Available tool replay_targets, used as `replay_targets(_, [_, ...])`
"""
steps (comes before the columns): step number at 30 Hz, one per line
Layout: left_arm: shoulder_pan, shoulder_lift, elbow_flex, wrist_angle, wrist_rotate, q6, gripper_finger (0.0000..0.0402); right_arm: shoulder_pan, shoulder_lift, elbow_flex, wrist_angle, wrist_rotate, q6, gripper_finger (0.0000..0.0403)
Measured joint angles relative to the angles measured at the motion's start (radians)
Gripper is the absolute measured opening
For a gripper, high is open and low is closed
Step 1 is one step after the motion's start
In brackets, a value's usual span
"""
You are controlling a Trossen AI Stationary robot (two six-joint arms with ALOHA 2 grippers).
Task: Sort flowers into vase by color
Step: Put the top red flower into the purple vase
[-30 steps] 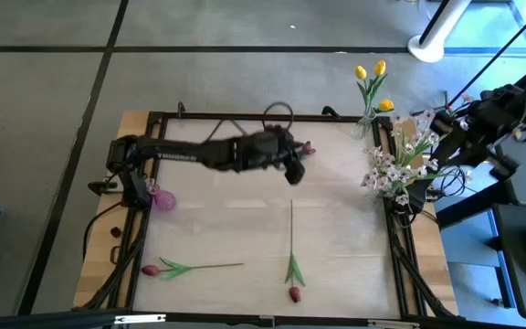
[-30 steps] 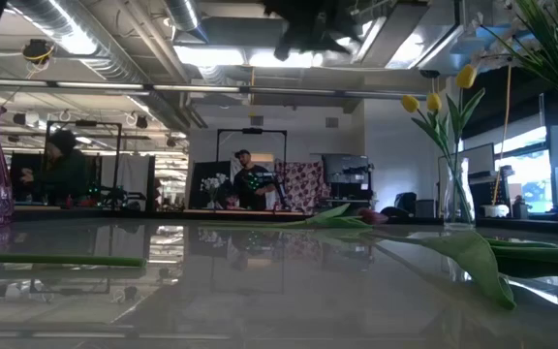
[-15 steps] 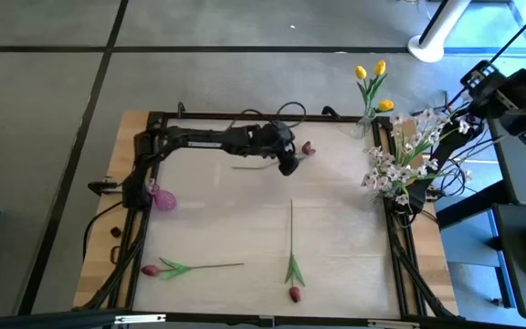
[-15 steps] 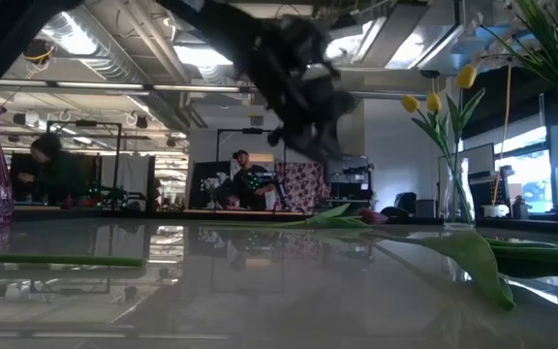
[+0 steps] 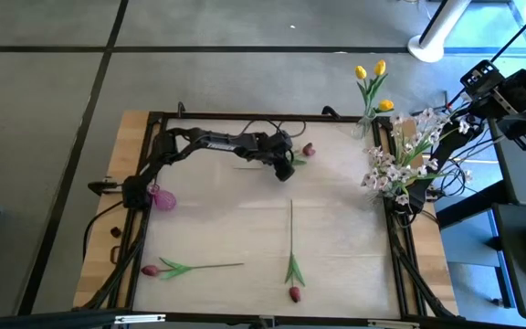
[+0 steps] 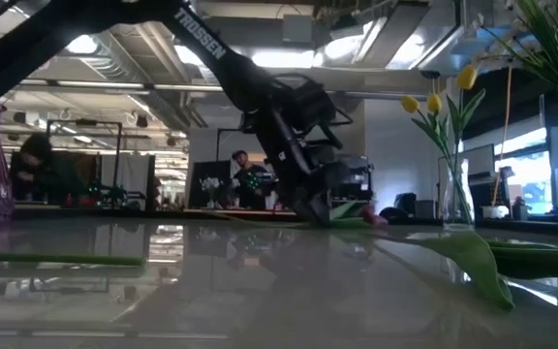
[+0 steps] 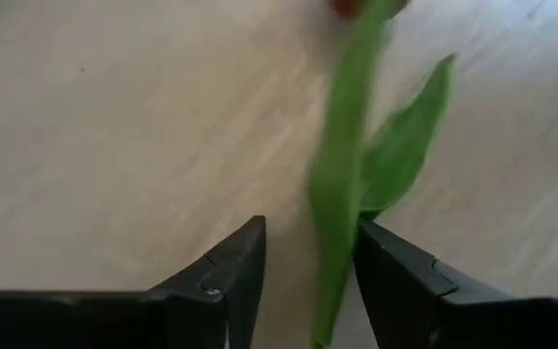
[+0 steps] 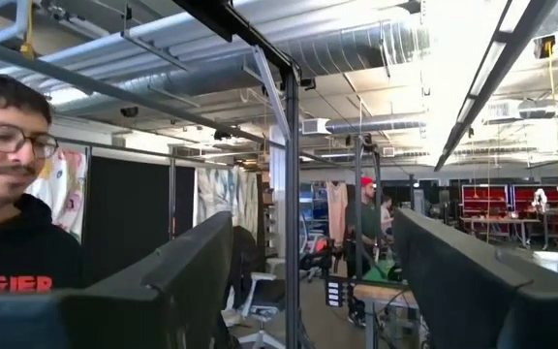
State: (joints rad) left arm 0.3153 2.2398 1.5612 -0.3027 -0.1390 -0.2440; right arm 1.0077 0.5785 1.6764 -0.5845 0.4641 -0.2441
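While three yellow tulips (image 5: 373, 80) and the white blossom sprays (image 5: 400, 164) are already sitting in clear glass vases by the table's right edge, the left gripper (image 5: 286, 164) is reaching low over a dark red tulip (image 5: 308, 149) near the far rail, its jaws parted around the green stem, not yet clenched. Two more dark red tulips (image 5: 292, 292) are lying near the front edge, and the purple glass vase (image 5: 162, 198) is standing empty-looking at left. The right gripper (image 8: 308, 291), lifted off to the right, is hanging released, grasping nothing.
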Motion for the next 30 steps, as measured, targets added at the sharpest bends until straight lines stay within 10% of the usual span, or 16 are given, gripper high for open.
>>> replay_targets(10, [-0.06, 0.001, 0.011, -0.045, -0.12, -0.076, 0.0014, 0.0, 0.0, 0.0, -0.002, 0.0, -0.079, 0.0284])
replay_targets(30, [-0.29, -0.616, 0.156, -0.682, -0.976, -0.361, 0.0003, 0.0, 0.0, 0.0, -0.035, 0.144, -0.137, 0.0284])
